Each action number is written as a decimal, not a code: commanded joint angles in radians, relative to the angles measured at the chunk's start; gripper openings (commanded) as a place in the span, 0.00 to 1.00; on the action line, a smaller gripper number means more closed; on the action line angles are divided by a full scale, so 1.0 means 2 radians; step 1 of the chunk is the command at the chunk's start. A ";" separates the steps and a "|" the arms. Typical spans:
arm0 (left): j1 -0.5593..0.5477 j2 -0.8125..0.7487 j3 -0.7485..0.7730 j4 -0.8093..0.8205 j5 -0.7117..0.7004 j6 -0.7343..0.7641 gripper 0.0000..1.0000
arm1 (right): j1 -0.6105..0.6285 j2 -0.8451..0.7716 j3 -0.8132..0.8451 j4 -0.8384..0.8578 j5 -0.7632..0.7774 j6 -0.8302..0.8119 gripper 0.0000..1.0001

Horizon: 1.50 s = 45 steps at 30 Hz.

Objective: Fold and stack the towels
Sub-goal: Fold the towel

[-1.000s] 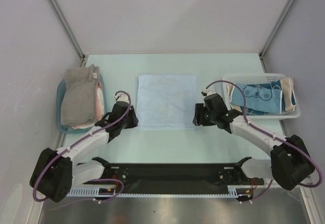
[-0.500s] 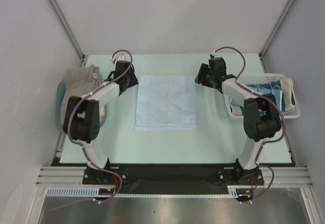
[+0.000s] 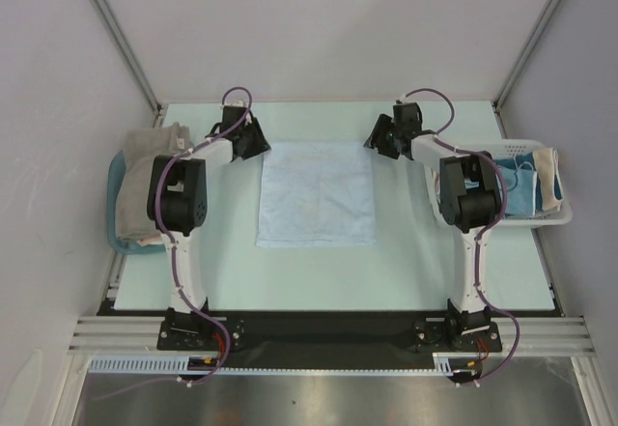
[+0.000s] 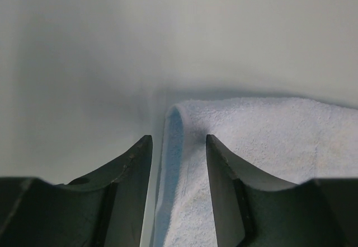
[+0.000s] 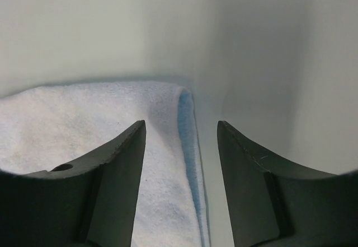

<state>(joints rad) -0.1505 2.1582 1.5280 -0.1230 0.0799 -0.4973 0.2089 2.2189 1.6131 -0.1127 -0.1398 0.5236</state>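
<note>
Light blue towel (image 3: 316,194) flat on counter (image 3: 415,262), centre of overhead frame. Left hand (image 4: 178,141) open at towel's upper-left corner, towel edge between fingers, nothing gripped. Right hand (image 5: 180,126) open likewise at upper-right corner. Grey-beige towels (image 3: 145,180) stacked in tray (image 3: 115,169), frame left.

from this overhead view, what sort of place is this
Probably a robot lab work cell: plain white panels wall in a pale green table, two arms are bolted to a rail at its near edge, and towels wait in a basket.
</note>
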 commanded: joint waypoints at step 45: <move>0.018 0.081 0.097 0.005 0.070 -0.028 0.36 | -0.001 0.049 0.035 0.030 -0.037 0.036 0.41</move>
<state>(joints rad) -0.1238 2.2944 1.6737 -0.1158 0.1978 -0.5423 0.2081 2.3001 1.6752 -0.0700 -0.2081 0.5941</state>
